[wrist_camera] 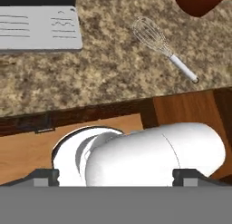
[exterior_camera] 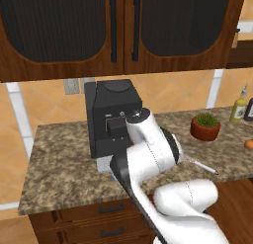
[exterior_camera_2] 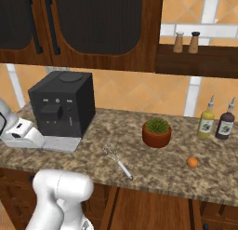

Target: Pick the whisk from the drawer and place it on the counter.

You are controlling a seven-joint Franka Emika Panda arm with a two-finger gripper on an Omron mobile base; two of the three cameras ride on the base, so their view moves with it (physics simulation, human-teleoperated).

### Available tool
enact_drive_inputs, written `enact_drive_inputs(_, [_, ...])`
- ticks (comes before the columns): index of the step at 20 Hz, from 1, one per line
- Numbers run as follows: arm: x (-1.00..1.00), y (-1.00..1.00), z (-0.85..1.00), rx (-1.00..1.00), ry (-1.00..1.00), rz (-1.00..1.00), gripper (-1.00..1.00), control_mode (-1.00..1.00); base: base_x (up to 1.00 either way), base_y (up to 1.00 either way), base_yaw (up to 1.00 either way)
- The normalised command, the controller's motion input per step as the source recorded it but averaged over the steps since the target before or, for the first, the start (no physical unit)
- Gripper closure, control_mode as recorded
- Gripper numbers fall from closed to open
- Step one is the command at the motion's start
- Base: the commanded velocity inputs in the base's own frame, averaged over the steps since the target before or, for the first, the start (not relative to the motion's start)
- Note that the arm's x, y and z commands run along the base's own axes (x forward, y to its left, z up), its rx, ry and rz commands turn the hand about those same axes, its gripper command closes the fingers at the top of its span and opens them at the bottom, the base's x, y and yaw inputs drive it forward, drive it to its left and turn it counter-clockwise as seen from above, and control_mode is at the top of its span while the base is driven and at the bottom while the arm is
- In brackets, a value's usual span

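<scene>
Silver wire whisk (exterior_camera_2: 118, 161) lies flat on the speckled brown granite counter (exterior_camera_2: 153, 166), so placement looks done; the gripper (wrist_camera: 115, 175) is spread wide, holding nothing.

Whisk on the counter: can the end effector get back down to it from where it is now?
Probably yes. The whisk lies flat on the counter near its front edge, with bare granite around it. The plant pot and coffee machine stand apart from it, so nothing blocks a drop from above.

Arm (exterior_camera: 148, 154): rounded glossy white links are seen beside the coffee machine (exterior_camera: 111, 117).
Joints: dark bands are shown between links.
</scene>
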Motion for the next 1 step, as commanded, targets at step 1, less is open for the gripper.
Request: enact_drive_inputs(1, [-0.49, 0.49, 0.00, 0.00, -0.16, -0.14, -1.00, -1.00, 0.00, 0.00, 0.00])
